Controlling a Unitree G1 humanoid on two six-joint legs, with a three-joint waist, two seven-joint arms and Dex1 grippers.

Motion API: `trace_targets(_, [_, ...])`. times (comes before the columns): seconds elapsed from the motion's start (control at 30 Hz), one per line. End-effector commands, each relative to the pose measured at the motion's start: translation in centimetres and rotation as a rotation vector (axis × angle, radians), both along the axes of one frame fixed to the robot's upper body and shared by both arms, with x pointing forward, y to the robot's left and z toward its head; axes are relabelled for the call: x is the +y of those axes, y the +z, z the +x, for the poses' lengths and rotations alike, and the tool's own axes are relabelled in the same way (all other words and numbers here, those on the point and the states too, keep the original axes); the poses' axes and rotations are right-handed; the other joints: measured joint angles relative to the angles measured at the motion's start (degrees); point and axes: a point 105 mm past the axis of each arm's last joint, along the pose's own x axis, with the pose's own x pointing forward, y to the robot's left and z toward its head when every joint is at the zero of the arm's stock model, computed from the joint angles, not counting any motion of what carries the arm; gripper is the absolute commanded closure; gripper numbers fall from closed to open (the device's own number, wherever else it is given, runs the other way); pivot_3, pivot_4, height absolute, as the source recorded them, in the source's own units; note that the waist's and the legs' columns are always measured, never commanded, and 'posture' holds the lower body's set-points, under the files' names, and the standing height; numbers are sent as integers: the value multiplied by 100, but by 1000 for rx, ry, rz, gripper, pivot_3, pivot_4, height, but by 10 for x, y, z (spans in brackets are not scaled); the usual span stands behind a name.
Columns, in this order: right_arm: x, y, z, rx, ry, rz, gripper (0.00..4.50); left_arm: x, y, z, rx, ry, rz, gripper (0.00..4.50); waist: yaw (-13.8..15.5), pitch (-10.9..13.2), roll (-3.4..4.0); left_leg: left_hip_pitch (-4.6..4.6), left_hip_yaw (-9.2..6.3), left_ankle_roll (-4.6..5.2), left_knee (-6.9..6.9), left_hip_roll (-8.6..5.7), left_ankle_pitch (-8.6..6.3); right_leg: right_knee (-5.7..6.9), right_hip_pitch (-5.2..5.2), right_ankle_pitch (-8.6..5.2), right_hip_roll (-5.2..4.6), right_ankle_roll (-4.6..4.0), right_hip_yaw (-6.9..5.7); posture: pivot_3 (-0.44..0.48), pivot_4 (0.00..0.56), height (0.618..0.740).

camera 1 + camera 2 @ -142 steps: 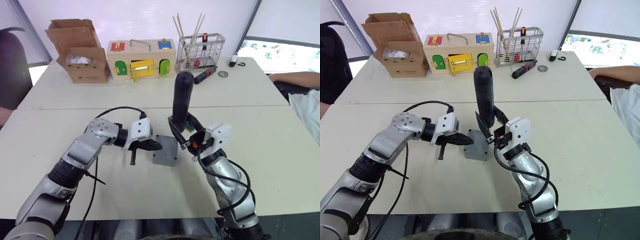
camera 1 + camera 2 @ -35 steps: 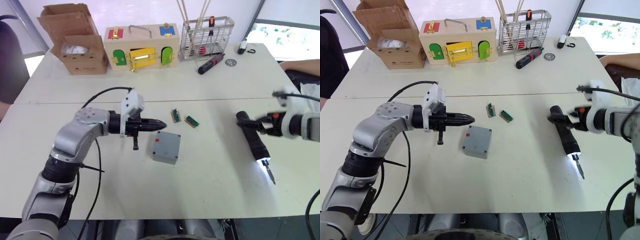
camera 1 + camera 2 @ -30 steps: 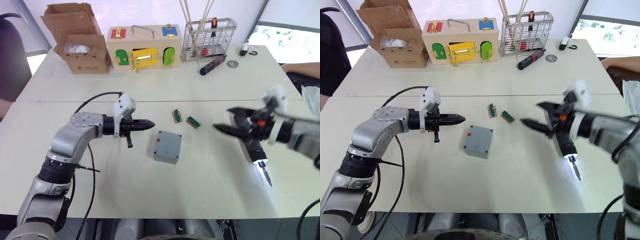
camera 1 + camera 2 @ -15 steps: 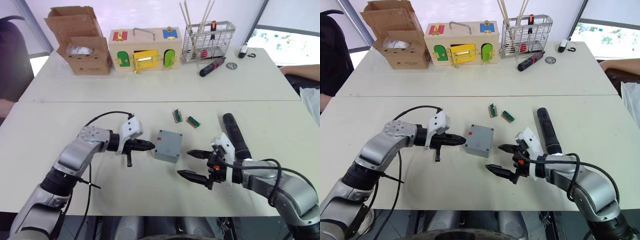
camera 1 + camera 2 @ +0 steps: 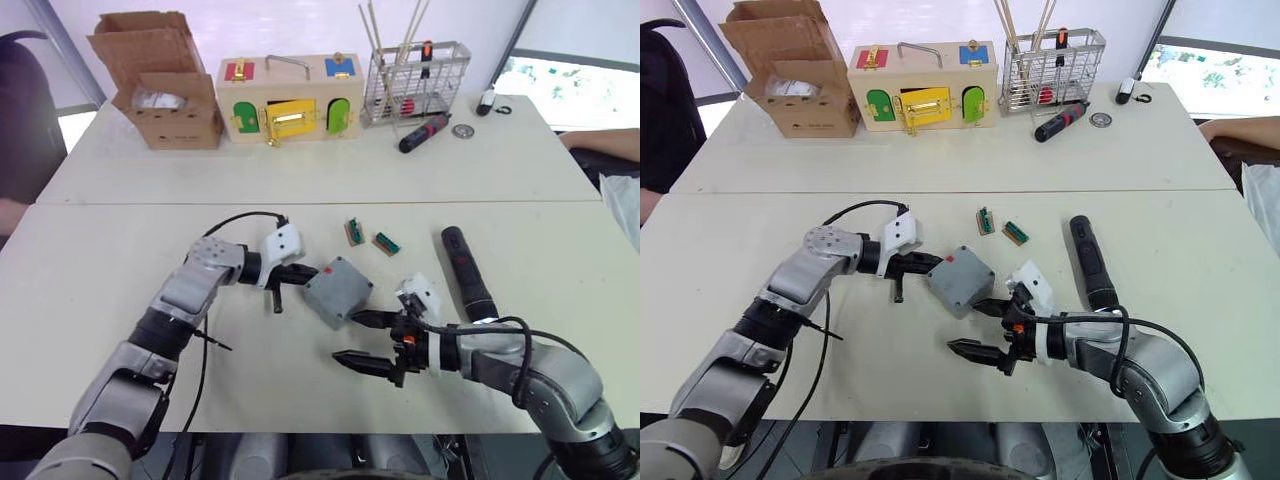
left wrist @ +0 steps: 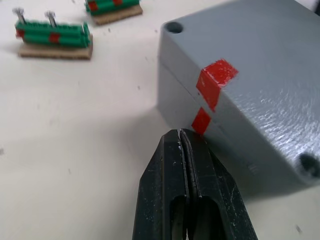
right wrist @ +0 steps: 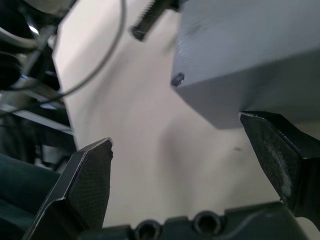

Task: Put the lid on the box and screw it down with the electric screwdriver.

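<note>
Left wrist view: lid sits on box, probably unscrewed. Left pincer clenched, empty; right pincer released. Electric screwdriver lies unused.

This looks like a robotics lab or test workspace: a plain pale counter carries practice props, namely a colourful wooden latch box, an open cardboard carton, a wire basket of sticks and tools, and small green terminal blocks.
</note>
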Motion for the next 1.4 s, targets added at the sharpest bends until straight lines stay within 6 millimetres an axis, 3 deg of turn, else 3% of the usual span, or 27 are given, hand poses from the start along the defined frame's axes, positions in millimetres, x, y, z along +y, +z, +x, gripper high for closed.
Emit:
trace_targets(0.03, [-6, 14, 1, -81, 2, -25, 41, 8, 11, 8, -69, 38, -1, 4500, 0, 0, 0, 0, 0, 0, 0, 0, 0, 0, 0, 0, 0, 0, 0, 0, 150, 740])
trace_targets(0.2, [-39, 22, 13, -177, -11, -168, 41, 41, 14, 4, -90, 86, 62, 4500, -20, 0, 0, -1, 0, 1, -2, -1, -1, 0, -3, 0, 0, 0, 0, 0, 150, 740])
trace_targets(0.3, [-48, 23, 21, -229, -5, -216, 41, 54, 13, -11, -60, 62, 108, 4500, -16, 0, 0, 1, -2, 5, -5, 3, -3, 0, -4, 0, 4, 0, 0, 0, 150, 740])
trace_targets(0.43, [-44, 14, 33, -272, 23, -234, 41, 52, 10, -47, 56, -48, 110, 4500, 2, 1, -1, 1, 3, 5, -5, 1, -3, -1, -1, 0, -2, 0, 3, 0, 150, 740])
trace_targets(0.53, [-34, 9, 36, -273, 51, -208, 41, 42, 7, -53, 84, -57, 88, 4500, 40, 1, -1, 1, 0, 4, -1, 1, -3, -2, 3, 0, -3, 0, 0, 0, 150, 740])
trace_targets(0.77, [-22, 8, 31, -261, 95, -177, 41, 28, 4, -34, 45, 43, 44, 4500, 2, 2, -2, 0, 0, 5, 2, 0, -3, -1, 1, 0, -1, 0, 0, 0, 150, 740])
trace_targets(1.4, [-9, 9, 17, -216, 70, -132, 41, 21, 8, -17, -10, 77, 14, 4500, 3, 2, -3, 0, -1, 4, 0, 0, -3, 0, 0, 0, -1, 0, 0, 0, 150, 740])
